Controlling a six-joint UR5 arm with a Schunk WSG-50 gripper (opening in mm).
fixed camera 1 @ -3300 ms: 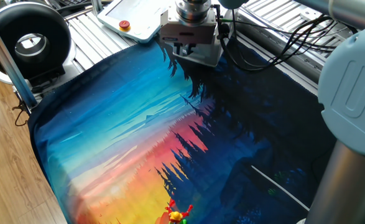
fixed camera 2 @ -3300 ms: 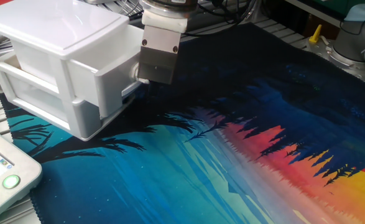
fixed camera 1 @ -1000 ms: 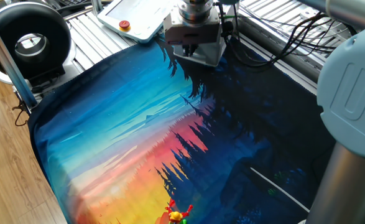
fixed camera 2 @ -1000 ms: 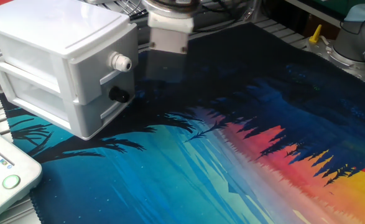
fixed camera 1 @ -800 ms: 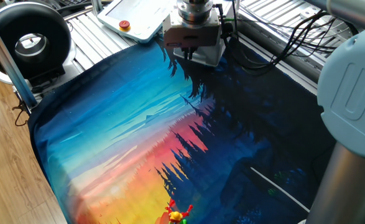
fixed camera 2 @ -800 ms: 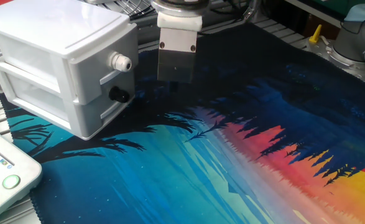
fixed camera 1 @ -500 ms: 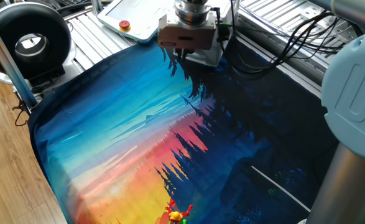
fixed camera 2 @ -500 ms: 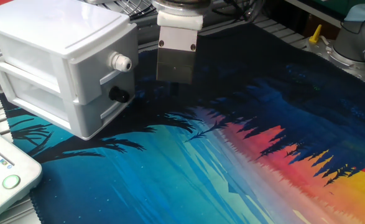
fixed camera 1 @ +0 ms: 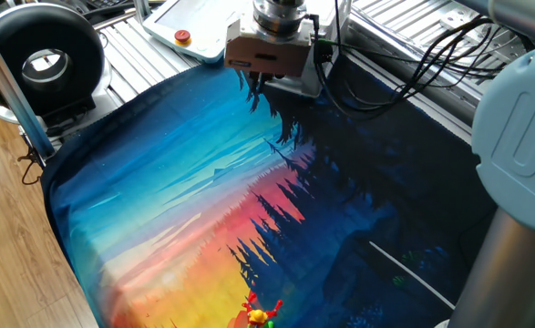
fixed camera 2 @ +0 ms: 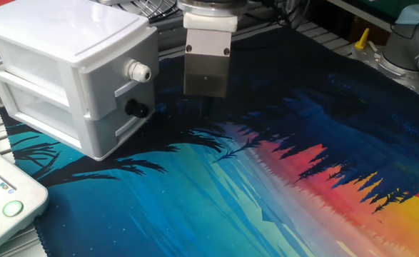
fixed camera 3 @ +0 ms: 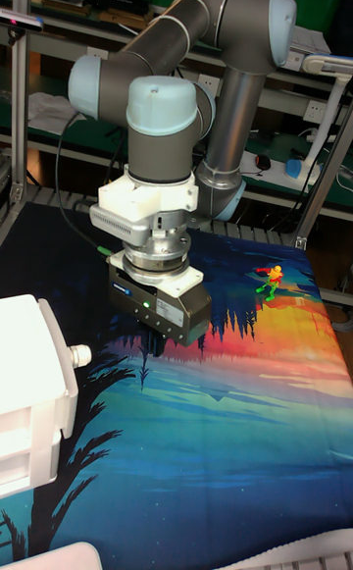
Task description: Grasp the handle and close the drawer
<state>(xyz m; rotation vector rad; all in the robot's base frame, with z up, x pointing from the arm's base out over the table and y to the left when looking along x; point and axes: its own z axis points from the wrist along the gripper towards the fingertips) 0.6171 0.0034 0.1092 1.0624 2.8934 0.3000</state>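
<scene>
Two changes to record against the view of some three seconds back. Finds the upper drawer of the white cabinet now pushed home, front flush with the lower drawer beneath it, where before it stood pulled out. Finds the gripper off the white handle and withdrawn to the side, hovering low over the printed mat, near the cabinet front but apart from it.

Judges from this that the closing is done and only the retreat is left. Sees no gap around the upper front in the other fixed view.

Confirms in the tall fixed view the same gripper clear of the cabinet, which sits at the mat's edge. Notes nothing held. Sees the jaws nearly together.

As to containers: counts one black knob on the lower drawer, also shut. Looks through the cloudy side walls and makes out no contents in either drawer; cannot say whether empty.
</scene>
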